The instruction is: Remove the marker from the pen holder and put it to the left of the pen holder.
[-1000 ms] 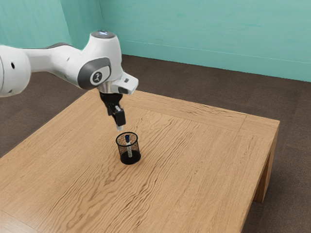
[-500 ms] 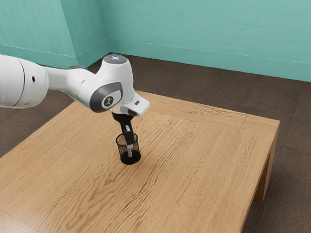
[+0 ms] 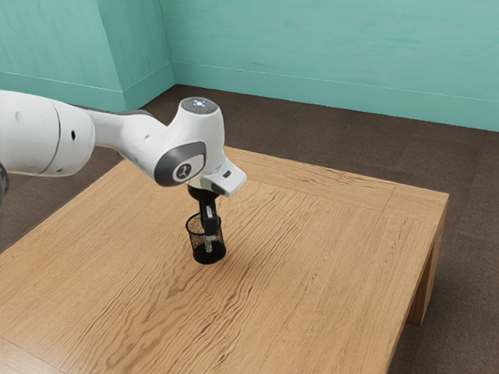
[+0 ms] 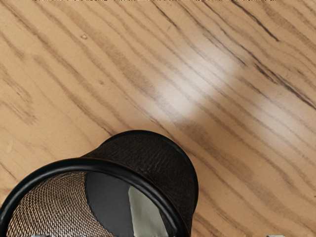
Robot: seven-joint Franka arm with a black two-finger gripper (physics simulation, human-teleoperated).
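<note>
Teal walls (image 3: 312,54); brown floor (image 3: 472,234); grained pale-wood table (image 3: 312,257). Marker, white-barrelled (image 3: 208,244): near upright, inside round black mesh pen holder (image 4: 148,148), directly below black two-finger gripper (image 3: 210,226); top hidden. Grip: cannot tell. Obstacle: surrounding rim (image 4: 103,164); withdrawal probably straight up, along the barrel.

The pale marker (image 4: 144,215) stands inside the upright black mesh pen holder (image 4: 165,160) on the table (image 4: 74,98).

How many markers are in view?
1: the marker is inside the pen holder, under the gripper. The gripper or the holder's wall could hide another.
</note>
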